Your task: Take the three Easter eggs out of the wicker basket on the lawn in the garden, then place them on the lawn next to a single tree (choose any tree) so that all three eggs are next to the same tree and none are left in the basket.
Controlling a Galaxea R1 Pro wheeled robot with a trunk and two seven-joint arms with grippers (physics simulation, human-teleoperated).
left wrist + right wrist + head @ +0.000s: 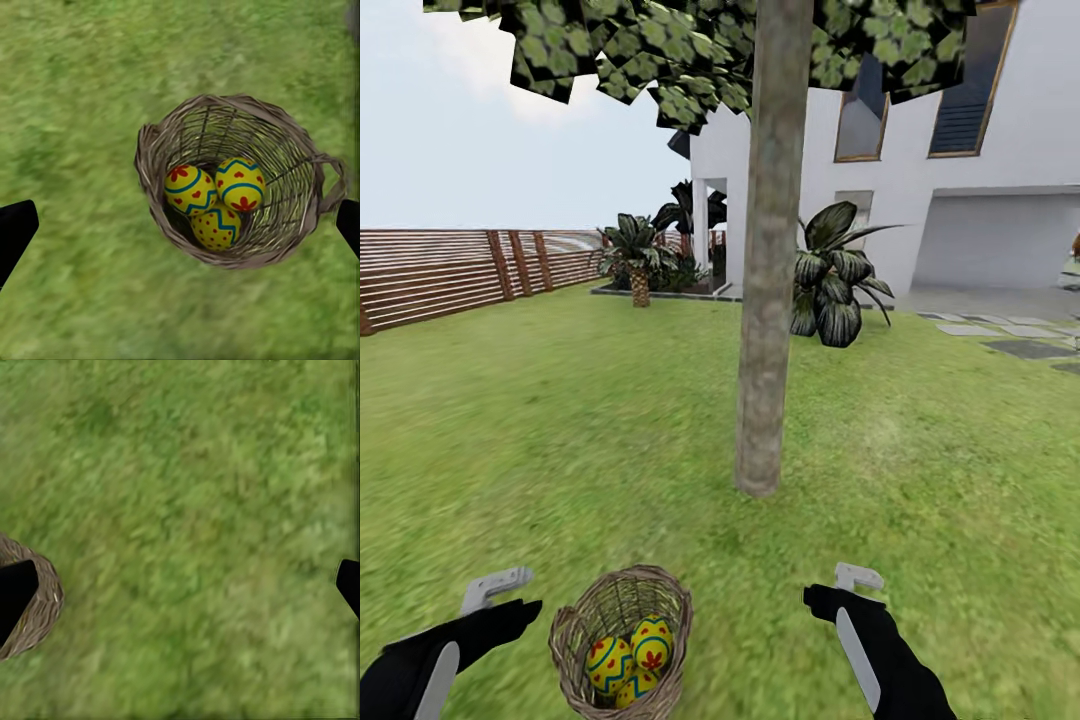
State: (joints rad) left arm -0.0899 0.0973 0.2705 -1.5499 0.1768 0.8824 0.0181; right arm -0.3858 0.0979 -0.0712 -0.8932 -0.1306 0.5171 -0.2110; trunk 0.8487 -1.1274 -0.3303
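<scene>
The wicker basket (582, 612) stands on the lawn (510, 430) just in front of me, between my two arms. Three yellow Easter eggs (651, 640) with blue zigzags and red flowers lie together in its bottom, and in the left wrist view they are clearly separate eggs (240, 182) inside the basket (225, 102). My left gripper (510, 598) hovers open to the basket's left, above it. My right gripper (840, 590) is open over bare grass to the right, with the basket's rim (41, 607) beside one finger. The tree (768, 300) rises a short way beyond the basket.
A low dark broad-leaved plant (835, 275) grows behind the tree. The white house (980, 180) and grey stepping stones (1010, 342) lie to the right. A brown slat fence (450, 270) bounds the left side. Open grass surrounds the trunk's foot.
</scene>
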